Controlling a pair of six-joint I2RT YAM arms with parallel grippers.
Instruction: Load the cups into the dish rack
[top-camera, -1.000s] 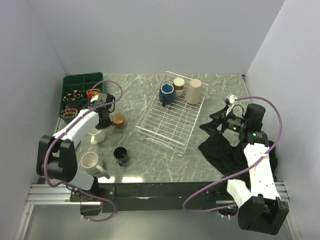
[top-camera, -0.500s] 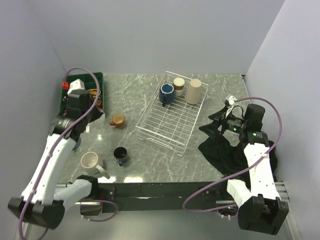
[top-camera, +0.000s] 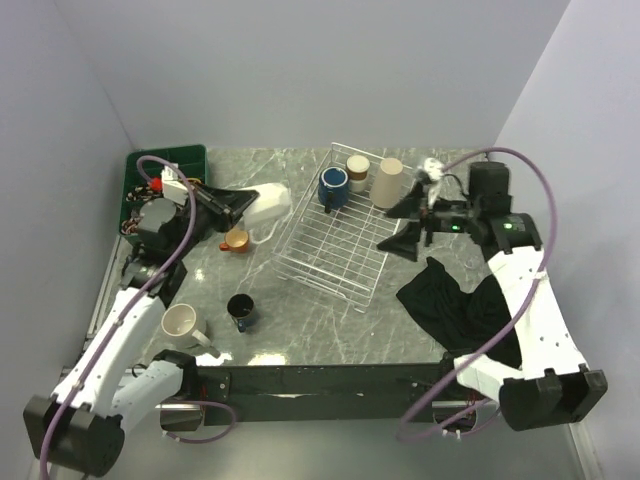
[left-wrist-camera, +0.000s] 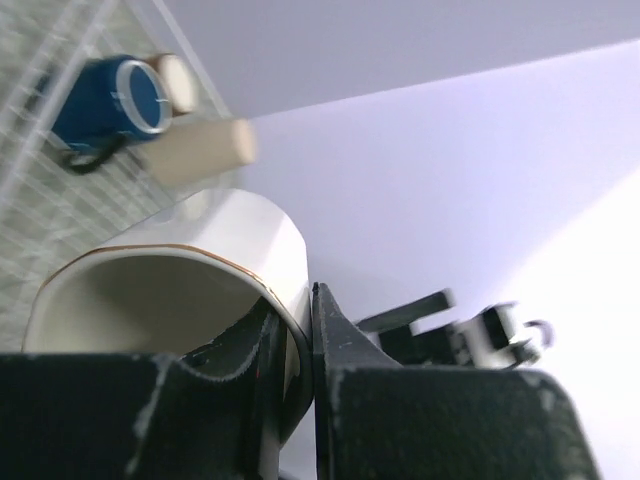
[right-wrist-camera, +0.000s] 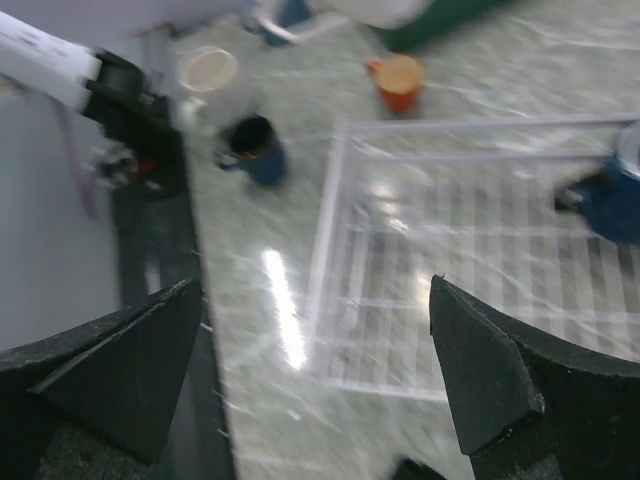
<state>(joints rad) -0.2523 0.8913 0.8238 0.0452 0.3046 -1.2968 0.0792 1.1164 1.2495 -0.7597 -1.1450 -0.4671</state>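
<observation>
Top external view: the left gripper (top-camera: 248, 200) pinches the wall of a white mug (top-camera: 272, 205), held on its side just off the left edge of the dish rack (top-camera: 340, 240), which lies toward the tabletop's far edge. A dark blue mug (top-camera: 333, 185), brown-cream cup (top-camera: 357, 170) and beige tumbler (top-camera: 388, 182) sit at the rack's far end. The right gripper (top-camera: 398, 228) hangs spread at the rack's right edge. Left wrist view: fingers (left-wrist-camera: 232, 350) clamp the mug's rim, one inside, one outside. Right wrist view: wide-apart fingers (right-wrist-camera: 120, 365) frame the rack, with an orange cup (right-wrist-camera: 398, 80) and navy cup (right-wrist-camera: 255, 148) on the tabletop beyond.
</observation>
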